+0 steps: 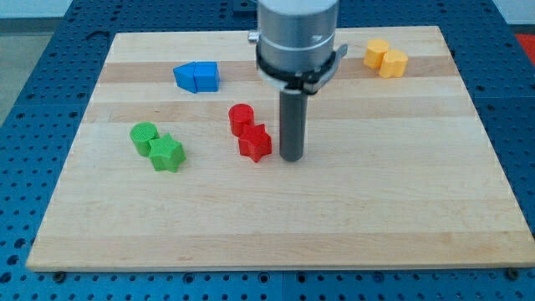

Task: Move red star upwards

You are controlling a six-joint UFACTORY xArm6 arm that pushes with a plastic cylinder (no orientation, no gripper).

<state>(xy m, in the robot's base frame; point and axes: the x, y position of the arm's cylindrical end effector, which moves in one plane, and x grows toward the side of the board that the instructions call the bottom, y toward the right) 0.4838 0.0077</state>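
The red star (pixel 255 143) lies near the middle of the wooden board (pixel 276 226). A red cylinder (pixel 241 118) touches it just above and to the left. My tip (pixel 292 157) rests on the board just right of the red star, a small gap between them. The rod hangs from the arm's grey end at the view's top centre.
A green cylinder (pixel 144 136) and a green star (pixel 166 154) sit together at the left. Two blue blocks (pixel 196 76) lie at the upper left. Two yellow blocks (pixel 385 58) sit at the upper right. Blue perforated table surrounds the board.
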